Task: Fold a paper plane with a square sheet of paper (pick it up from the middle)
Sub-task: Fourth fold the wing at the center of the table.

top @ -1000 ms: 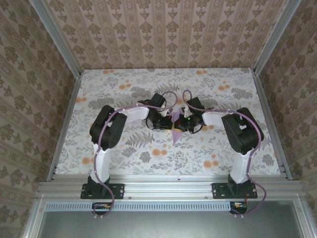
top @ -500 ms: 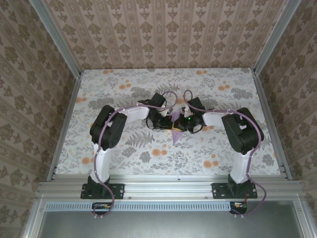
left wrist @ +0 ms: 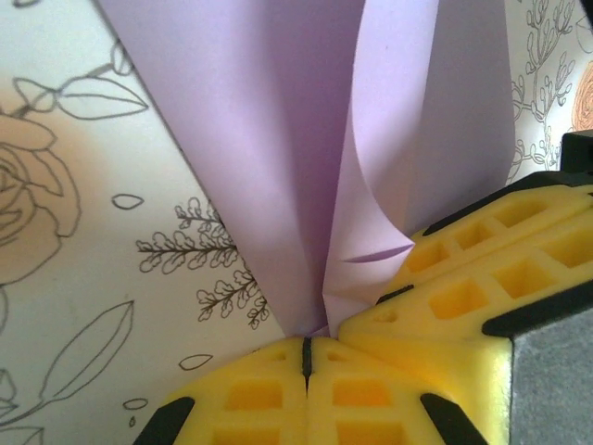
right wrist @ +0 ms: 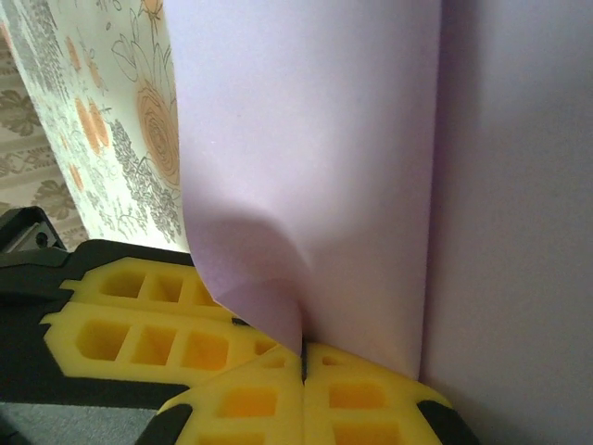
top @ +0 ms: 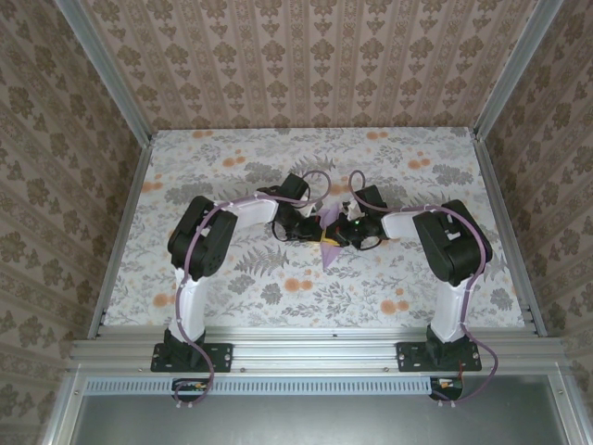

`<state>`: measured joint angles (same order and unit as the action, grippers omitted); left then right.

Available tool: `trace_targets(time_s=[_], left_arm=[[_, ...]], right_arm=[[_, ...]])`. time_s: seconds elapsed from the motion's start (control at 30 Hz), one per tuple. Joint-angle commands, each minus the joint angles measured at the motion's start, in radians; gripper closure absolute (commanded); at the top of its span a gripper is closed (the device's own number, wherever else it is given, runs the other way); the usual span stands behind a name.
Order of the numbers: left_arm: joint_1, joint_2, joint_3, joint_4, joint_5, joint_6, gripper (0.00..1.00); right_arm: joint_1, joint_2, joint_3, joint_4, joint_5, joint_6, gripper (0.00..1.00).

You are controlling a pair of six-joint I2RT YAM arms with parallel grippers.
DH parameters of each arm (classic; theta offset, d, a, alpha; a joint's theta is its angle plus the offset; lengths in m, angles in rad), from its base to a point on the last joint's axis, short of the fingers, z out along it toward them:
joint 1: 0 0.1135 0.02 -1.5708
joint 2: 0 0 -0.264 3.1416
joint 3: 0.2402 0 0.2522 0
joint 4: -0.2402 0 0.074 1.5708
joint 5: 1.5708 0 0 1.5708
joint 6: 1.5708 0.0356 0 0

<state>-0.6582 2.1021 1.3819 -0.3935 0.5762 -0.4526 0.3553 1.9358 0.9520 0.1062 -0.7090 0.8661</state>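
Observation:
The pale lilac sheet of paper (top: pixel 326 234) is folded into a pointed dart, a paper plane shape, and held between both grippers above the table's middle, its tip toward the near edge. My left gripper (top: pixel 312 229) is shut on its left side. The left wrist view has its yellow jaws (left wrist: pixel 306 350) pinching the creased paper (left wrist: pixel 278 139), with the other gripper's fingers (left wrist: pixel 482 269) pressed close at the right. My right gripper (top: pixel 342 232) is shut on the right side; its jaws (right wrist: pixel 303 360) clamp a curled flap of the paper (right wrist: pixel 324 139), and the left gripper's fingers (right wrist: pixel 157 320) sit alongside.
The floral-patterned tabletop (top: pixel 232 167) lies below, bounded by aluminium rails (top: pixel 120 232) at the sides and wallpapered walls behind. Both arm bases stand on the near rail (top: pixel 315 350). Open table surface stretches to the far side and both sides.
The right arm has shifted slightly, its elbow moving a little left, and the paper has tilted a touch. Both grippers keep their hold on the paper.

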Motion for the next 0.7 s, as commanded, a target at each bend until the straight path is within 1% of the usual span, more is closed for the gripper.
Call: trace_targets(time_s=[0.0,0.17,0.3,0.63,0.67], left_arm=[[-0.008,0.050,-0.027,0.039,0.018,-0.007,1.00],[-0.004,0.045,-0.029,0.053,0.032,-0.013,1.00],[-0.001,0.041,-0.034,0.072,0.056,-0.024,1.00],[0.020,-0.039,-0.037,0.099,0.060,-0.045,1.00],[0.023,-0.044,-0.035,0.099,0.092,-0.047,1.00]], right_arm=[[0.023,0.053,-0.011,0.116,-0.031,0.049,0.98],[0.023,0.072,-0.015,0.116,-0.024,0.046,0.98],[0.022,0.089,-0.015,0.076,0.001,0.015,0.97],[0.022,0.117,-0.036,0.027,0.046,-0.038,0.92],[0.023,0.119,-0.039,0.029,0.046,-0.038,0.92]])
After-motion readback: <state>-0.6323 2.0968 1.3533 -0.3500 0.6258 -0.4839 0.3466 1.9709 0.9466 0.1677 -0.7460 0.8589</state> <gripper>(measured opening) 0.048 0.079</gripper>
